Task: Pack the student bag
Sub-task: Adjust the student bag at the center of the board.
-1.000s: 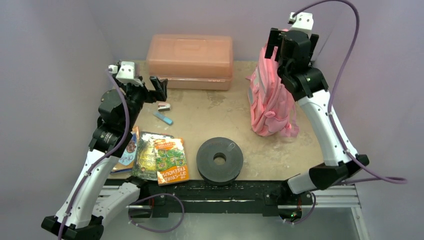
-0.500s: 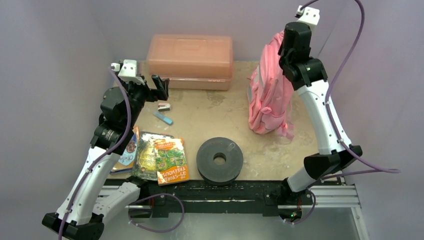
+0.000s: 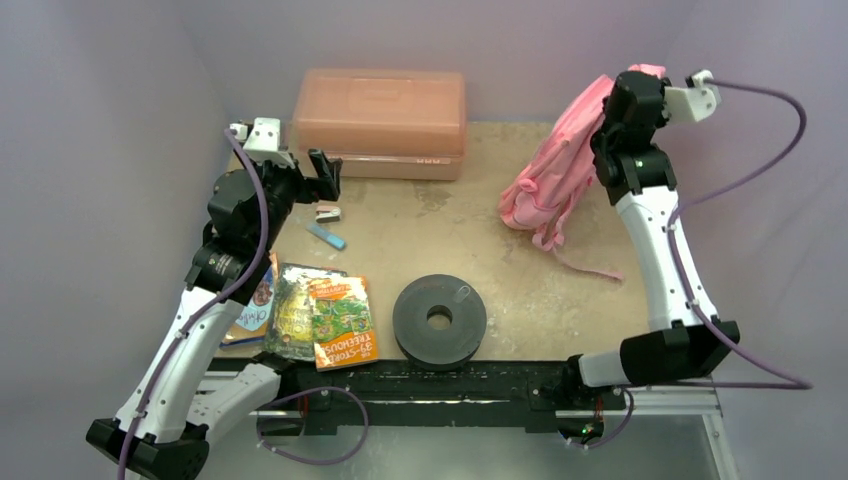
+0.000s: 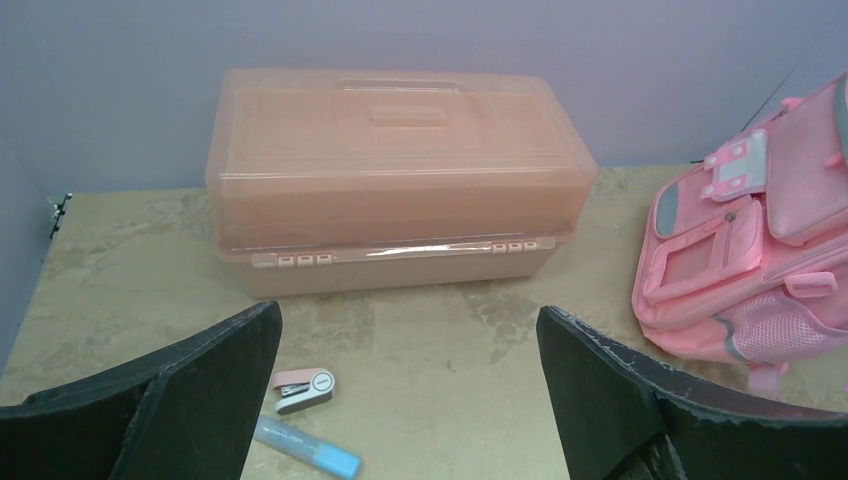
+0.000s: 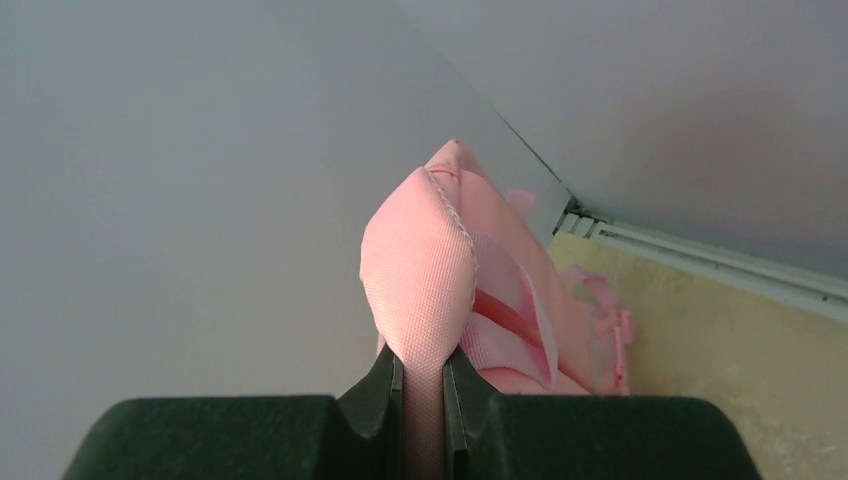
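The student bag (image 3: 555, 175), soft bright pink, hangs tilted at the back right with its bottom on the table and a strap (image 3: 585, 268) trailing toward the front. My right gripper (image 3: 628, 100) is raised above the table and shut on a fold of the bag's top fabric (image 5: 425, 270), which is pinched between the two pads (image 5: 392, 375). In the left wrist view the bag (image 4: 750, 260) shows its front pockets and grey trim. My left gripper (image 3: 322, 172) hovers open at the back left, with nothing between its fingers (image 4: 215, 365).
A rigid salmon-pink plastic box (image 3: 380, 120) stands at the back. A small stapler (image 3: 327, 212) and a blue glue stick (image 3: 326, 236) lie just below the left gripper. Several books (image 3: 320, 315) and a black tape roll (image 3: 440, 318) sit near the front edge.
The right gripper closed on the bag's top, then swung to the right, tipping the upright bag over toward it. The left arm barely moved.
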